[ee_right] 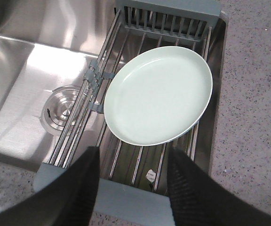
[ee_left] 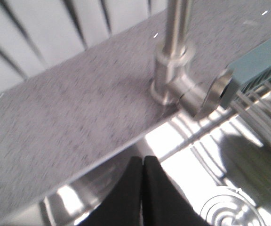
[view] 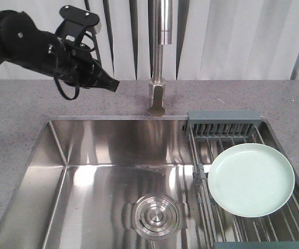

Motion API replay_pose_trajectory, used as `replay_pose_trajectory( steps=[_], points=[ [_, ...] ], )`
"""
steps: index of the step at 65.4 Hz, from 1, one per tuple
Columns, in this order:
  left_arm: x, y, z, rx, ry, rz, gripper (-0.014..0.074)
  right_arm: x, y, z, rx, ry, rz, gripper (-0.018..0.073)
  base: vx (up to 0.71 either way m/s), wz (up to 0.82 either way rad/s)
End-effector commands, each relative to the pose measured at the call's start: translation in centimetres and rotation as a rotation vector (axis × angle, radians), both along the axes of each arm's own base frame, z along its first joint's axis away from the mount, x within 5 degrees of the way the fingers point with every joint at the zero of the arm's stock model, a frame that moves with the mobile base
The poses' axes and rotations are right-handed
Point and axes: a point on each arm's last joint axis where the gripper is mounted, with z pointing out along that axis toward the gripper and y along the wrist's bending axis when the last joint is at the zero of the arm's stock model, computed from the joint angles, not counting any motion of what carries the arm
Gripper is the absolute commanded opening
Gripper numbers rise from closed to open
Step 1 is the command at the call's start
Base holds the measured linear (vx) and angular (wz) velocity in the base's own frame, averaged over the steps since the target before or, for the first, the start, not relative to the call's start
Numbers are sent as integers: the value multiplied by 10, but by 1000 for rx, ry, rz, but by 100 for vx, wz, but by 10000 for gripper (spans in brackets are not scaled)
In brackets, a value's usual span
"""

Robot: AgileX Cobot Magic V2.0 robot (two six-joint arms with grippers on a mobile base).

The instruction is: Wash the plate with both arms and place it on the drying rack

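Mint-green plate (view: 250, 180), one, lay on one drying rack (view: 223, 122). Left gripper (ee_left: 143, 188) closed, empty; right gripper (ee_right: 133, 183) half open, empty.

The plate (view: 250, 180) lay on the drying rack (view: 223, 124) spanning the sink's (view: 113, 171) right side; the faucet (view: 158, 67) stood behind, the drain (view: 153, 215) lay left.
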Motion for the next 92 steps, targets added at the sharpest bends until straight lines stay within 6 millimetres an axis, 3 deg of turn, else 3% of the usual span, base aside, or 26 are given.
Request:
replay_pose_trajectory(
  steps=[1,30,42,56,76,92],
  points=[
    [-26,14,36,-84,-148,68,-6,3,0,11,16,-75,-12,340,0,0],
    [-106,87,10,-170,-91,317,-6,3,0,11,16,-75,-12,340,0,0],
    [-138,103,0,-176,-65,385,-6,3,0,11,16,-75,-12,340,0,0],
    [-172,119,-6,-121,-55,462,-6,3,0,11,16,-75,-12,340,0,0],
    [-220,133,1,-112,-95,489,-6,3,0,11,16,-75,-12,340,0,0],
    [-238,136,9,-135,-145,487,-6,3,0,11,16,-75,-12,340,0,0]
  ],
)
